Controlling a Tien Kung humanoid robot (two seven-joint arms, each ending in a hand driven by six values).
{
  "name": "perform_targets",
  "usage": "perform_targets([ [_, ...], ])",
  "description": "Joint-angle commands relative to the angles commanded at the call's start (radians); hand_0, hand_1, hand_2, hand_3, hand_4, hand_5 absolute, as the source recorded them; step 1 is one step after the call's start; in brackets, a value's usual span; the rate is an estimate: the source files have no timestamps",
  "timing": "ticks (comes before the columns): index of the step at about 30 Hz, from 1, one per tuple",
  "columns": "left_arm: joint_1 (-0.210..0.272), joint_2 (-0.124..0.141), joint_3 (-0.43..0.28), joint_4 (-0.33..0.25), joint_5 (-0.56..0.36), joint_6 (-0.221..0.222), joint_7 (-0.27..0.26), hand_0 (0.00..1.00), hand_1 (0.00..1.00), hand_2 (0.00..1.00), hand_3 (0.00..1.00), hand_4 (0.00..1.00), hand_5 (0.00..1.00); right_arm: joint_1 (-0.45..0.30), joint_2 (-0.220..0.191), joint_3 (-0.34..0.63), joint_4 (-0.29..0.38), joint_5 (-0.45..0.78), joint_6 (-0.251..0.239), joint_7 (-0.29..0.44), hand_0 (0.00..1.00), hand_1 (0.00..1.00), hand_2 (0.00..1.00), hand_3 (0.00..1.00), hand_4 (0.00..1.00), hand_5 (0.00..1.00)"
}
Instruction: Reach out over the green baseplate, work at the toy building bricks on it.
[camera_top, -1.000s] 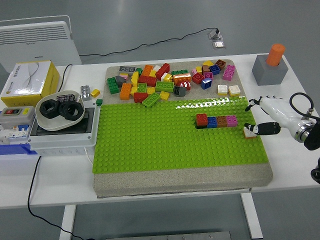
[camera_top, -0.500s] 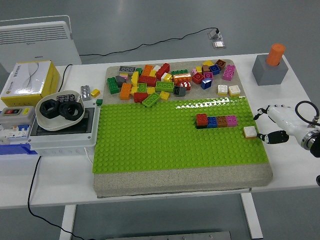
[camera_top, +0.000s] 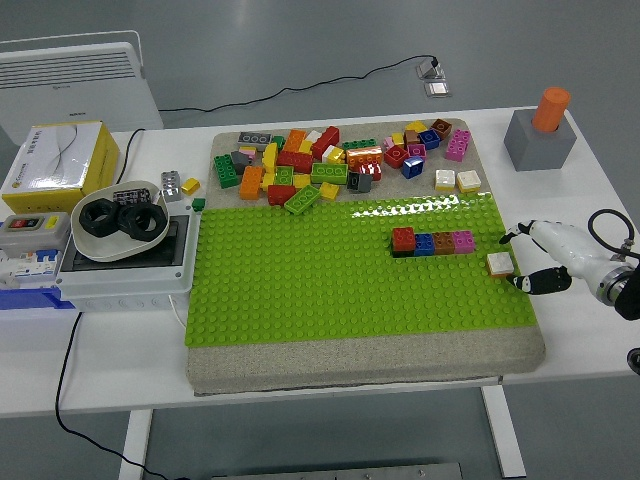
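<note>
Green baseplate (camera_top: 330, 280), four-brick row (camera_top: 433, 241), white brick (camera_top: 499, 264)

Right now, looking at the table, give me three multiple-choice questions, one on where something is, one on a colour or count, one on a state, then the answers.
1. Where is the white brick?
A. at the baseplate's right edge
B. in the bowl
C. on the grey block

2. How many bricks make up the row on the baseplate?
A. two
B. four
C. seven

3. What is the right hand doing?
A. holding the white brick in the air
B. gripping the orange cylinder
C. open beside the white brick, holding nothing

Answers:
1. A, the brick sits on the green studs at the right edge, just right of the row.
2. B, red, blue, brown and pink bricks stand side by side.
3. C, the brick stands on the plate while the fingers are spread next to it.
</note>
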Motion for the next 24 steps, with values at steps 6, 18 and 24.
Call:
perform_targets([
  [6,-0.001,-0.003,0.008,0.0,0.016,0.048,-0.021,0.698,0.678,0.708,0.799,0.888,0.998,-0.003,0.006,0.005,-0.001,0.005,-0.003,0.003,0.908,0.902,0.874,0.719,0.739,0.145],
  [18,-0.002,-0.004,-0.012,0.0,0.041,0.042,-0.017,0.698,0.674,0.71,0.799,0.885,0.998,-0.005,0.012,0.009,-0.001,0.007,-0.007,0.005,0.909,0.902,0.874,0.713,0.737,0.153],
  [24,-0.003,-0.003,-0.017,0.0,0.05,0.037,-0.016,0.699,0.679,0.711,0.8,0.885,0.998,-0.005,0.012,0.004,-0.001,0.009,-0.007,0.006,0.908,0.9,0.872,0.711,0.736,0.154],
])
